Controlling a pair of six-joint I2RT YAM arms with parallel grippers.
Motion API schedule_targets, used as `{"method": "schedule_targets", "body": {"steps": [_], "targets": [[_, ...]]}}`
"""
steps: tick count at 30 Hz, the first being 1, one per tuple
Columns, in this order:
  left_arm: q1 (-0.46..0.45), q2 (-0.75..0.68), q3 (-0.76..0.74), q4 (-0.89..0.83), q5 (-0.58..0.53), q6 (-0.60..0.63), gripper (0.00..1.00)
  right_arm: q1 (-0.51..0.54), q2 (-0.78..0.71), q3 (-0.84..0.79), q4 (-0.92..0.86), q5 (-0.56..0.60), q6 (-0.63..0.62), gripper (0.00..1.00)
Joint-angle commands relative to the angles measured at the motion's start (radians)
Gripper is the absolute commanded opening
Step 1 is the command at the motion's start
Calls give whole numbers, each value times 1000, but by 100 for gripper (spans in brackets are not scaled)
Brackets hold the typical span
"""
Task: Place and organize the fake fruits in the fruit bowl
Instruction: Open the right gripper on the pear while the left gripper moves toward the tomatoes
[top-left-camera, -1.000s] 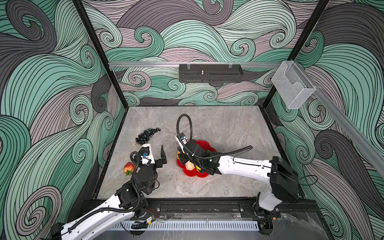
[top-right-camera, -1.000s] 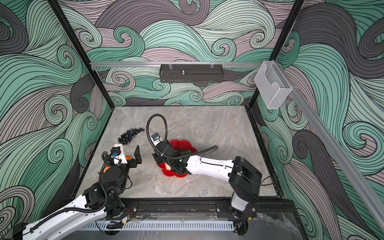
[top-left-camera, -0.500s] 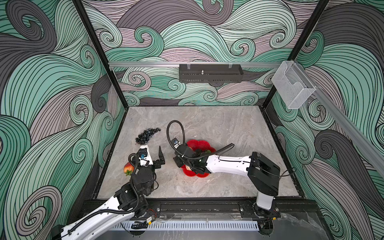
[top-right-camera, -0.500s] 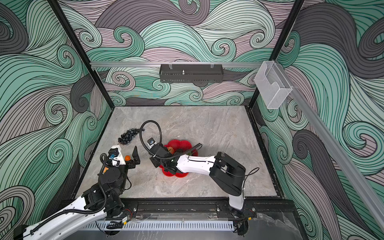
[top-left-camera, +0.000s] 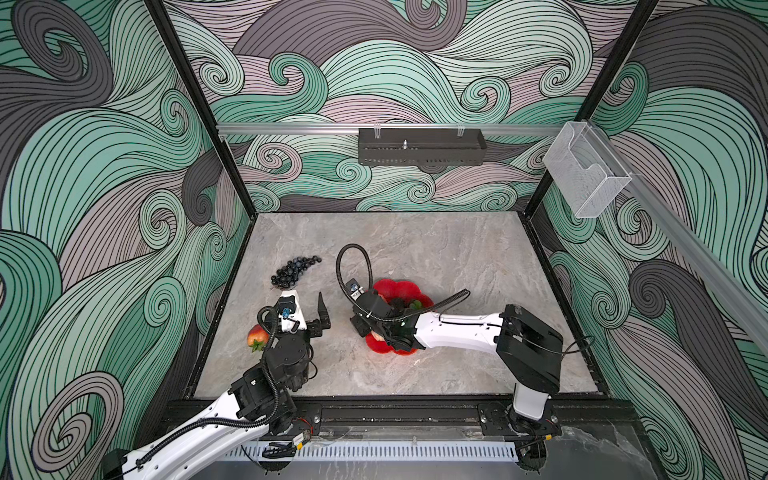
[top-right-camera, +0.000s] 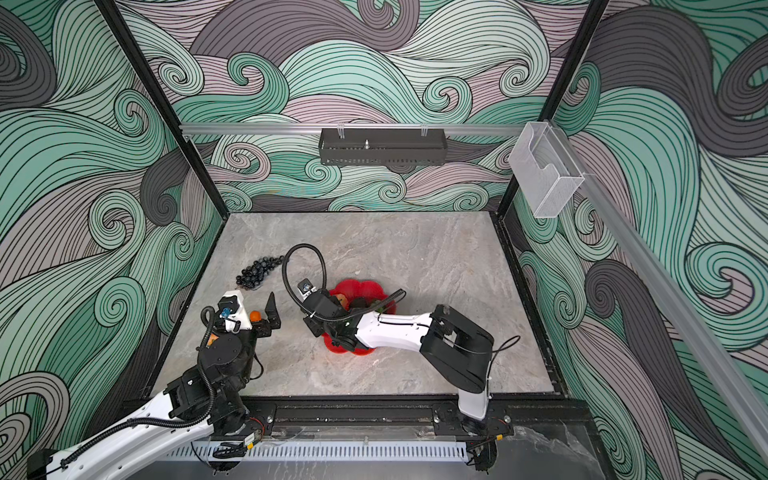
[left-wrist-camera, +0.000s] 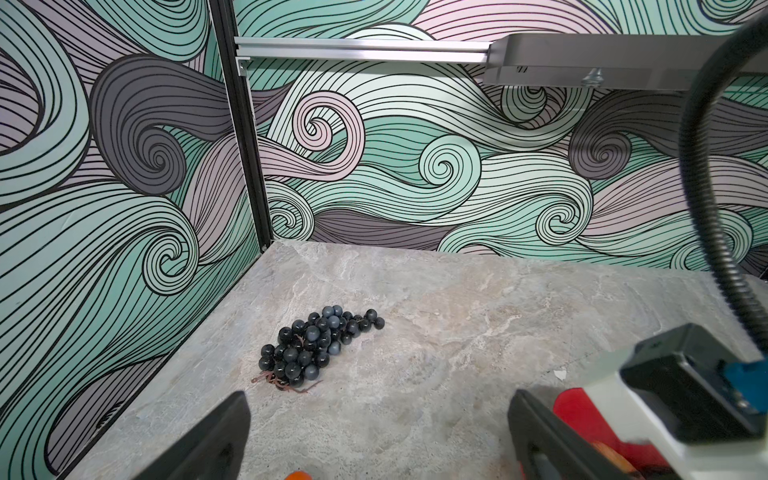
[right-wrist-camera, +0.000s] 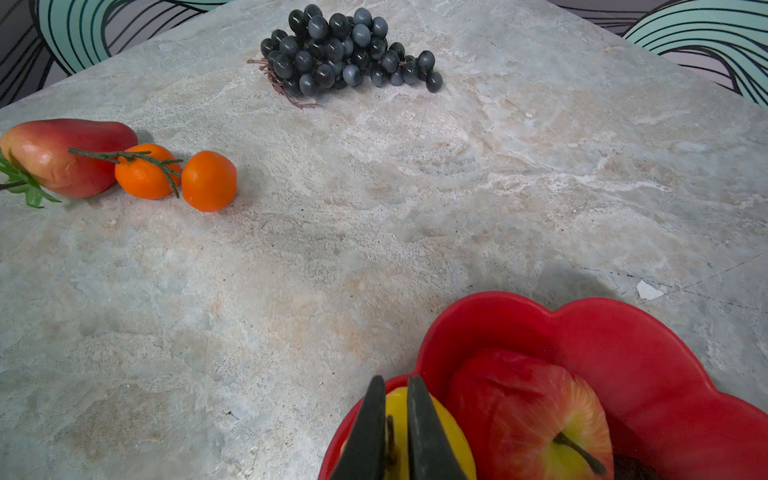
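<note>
— How do the fingers stand?
— The left gripper (left-wrist-camera: 378, 401) gapes wide beside the two oranges (right-wrist-camera: 208, 180), clamping nothing. The right gripper's (right-wrist-camera: 394, 380) fingers (right-wrist-camera: 370, 432) are almost together over the yellow lemon (right-wrist-camera: 444, 428) in the fruit bowl (right-wrist-camera: 623, 332). Gripping or not, I can't tell.
— And the bowl?
— Mid-counter (top-left-camera: 457, 270), red apple (right-wrist-camera: 540, 415) inside. The grape bunch (top-left-camera: 295, 270), the oranges and a red pear-shaped fruit (right-wrist-camera: 62, 153) lie by the left edge. Swirl-patterned walls (top-left-camera: 104, 166) stand around.

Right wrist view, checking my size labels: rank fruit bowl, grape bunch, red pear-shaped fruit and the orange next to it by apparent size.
1. fruit bowl, nearest, cropped
2. grape bunch
3. red pear-shaped fruit, cropped, so unsure against the grape bunch
4. orange
</note>
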Motion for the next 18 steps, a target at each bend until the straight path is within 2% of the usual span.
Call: {"method": "schedule_targets", "body": {"steps": [1,11,14,18], "targets": [[10,6,9,-3,-17,-16,99,7,-48,-27,33,24,10,17],[21,28,8,13,-3,-14,99,15,-109,-44,4,30,19,34],[48,64,3,49,1,-41,99,14,-173,-40,-74,61,36,43],[117,130,50,-44,74,-150,99,12,-325,-104,-121,69,27,54]]}}
